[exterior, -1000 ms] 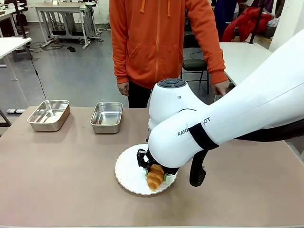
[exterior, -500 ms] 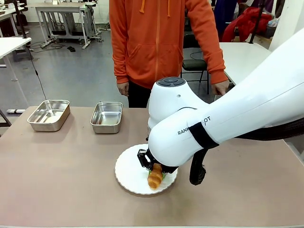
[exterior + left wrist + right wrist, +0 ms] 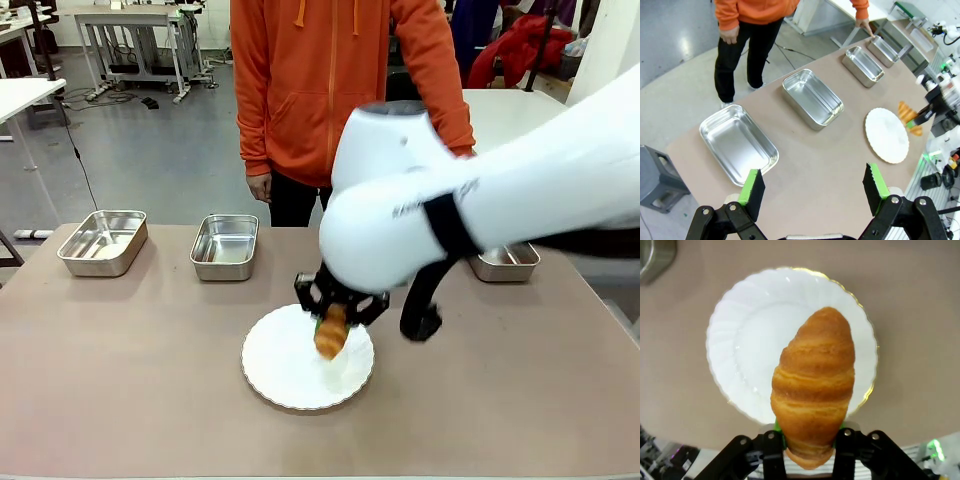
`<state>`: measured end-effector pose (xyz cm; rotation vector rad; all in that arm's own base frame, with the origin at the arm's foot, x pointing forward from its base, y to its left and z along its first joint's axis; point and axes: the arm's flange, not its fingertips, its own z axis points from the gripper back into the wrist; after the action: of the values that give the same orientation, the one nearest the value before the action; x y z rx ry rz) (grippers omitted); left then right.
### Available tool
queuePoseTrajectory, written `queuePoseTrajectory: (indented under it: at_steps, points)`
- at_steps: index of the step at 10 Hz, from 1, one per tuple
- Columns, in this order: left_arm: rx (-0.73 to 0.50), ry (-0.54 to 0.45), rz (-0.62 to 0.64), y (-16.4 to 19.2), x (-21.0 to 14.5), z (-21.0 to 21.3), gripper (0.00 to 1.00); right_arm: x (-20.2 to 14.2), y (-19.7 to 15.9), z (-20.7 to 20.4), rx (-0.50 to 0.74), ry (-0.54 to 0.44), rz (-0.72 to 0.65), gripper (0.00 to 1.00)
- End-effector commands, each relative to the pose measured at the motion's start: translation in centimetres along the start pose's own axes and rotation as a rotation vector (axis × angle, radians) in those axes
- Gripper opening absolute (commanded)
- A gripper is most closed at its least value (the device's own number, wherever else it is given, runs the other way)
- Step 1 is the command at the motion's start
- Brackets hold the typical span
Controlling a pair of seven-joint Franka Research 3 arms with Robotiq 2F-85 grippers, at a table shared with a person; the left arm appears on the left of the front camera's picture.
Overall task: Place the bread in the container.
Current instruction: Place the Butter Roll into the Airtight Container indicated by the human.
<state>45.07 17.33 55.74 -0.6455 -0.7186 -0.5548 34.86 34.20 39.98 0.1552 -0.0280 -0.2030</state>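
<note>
One second back, lying on the white plate (image 3: 275, 372) with the right gripper (image 3: 335, 312) down around it; now lifted clear, the bread (image 3: 331, 335) pinched by one end between the jaws, free tip drooping toward the plate's far-right part (a sliver of bare china under it in the front view). Gripped well back, so most of the croissant's length sticking out past the jaws in the right wrist view; soft and flaky by the look, likely to sag or shed crumbs under a hard swing. Means pickup done, carrying barely begun, placing not yet. High above the table's left end, left gripper (image 3: 812, 187) with jaws spread wide on nothing. Four look-alike steel pans in a row along the table's far edge; no telling which counts as the container, though the second pan from the left (image 3: 224, 246) sits nearest the plate. Next, as a judgement only: a level carry across to a pan, a descent until the bread meets its floor, then a release.
</note>
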Motion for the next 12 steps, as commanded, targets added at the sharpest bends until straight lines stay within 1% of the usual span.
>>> queuePoseTrajectory:
  at_steps: [1, 2, 3, 4, 5, 6, 7, 8, 9, 12]
  points:
    - [-0.01, -0.009, -0.011, 0.0, -0.1, 0.1, 1.0, 2.5, -3.7, 5.5, -0.005, 0.019, 0.103, 0.4]
    - [-0.01, -0.009, -0.011, 0.0, -0.1, 0.1, 1.0, 4.3, -5.7, 7.3, -0.003, 0.021, 0.16, 0.4]
    - [-0.01, -0.009, -0.011, 0.0, -0.1, 0.1, 1.0, 5.9, -7.9, 8.4, -0.047, 0.01, 0.221, 0.4]
    - [-0.01, -0.009, -0.011, 0.0, -0.1, 0.1, 1.0, 8.2, -10.9, 9.4, -0.072, 0.006, 0.315, 0.4]
    - [-0.01, -0.009, -0.011, 0.0, -0.1, 0.1, 1.0, 9.8, -13.3, 9.4, -0.055, 0.01, 0.356, 0.4]
    - [-0.01, -0.009, -0.011, 0.0, -0.1, 0.1, 1.0, 11.0, -15.4, 8.9, -0.047, -0.022, 0.422, 0.4]
    - [-0.01, -0.009, -0.011, 0.0, -0.1, 0.1, 1.0, 11.8, -16.9, 8.2, -0.054, -0.048, 0.453, 0.4]
    - [-0.01, -0.009, -0.011, 0.0, -0.1, 0.1, 1.0, 12.5, -17.8, 8.0, 0.03, -0.034, 0.431, 0.4]
    - [-0.01, -0.009, -0.011, 0.0, -0.1, 0.1, 1.0, 11.6, -16.5, 9.4, -0.067, -0.003, 0.399, 0.4]
    - [-0.01, -0.009, -0.011, 0.0, -0.1, 0.1, 1.0, 11.6, -16.5, 9.4, -0.067, -0.003, 0.399, 0.4]
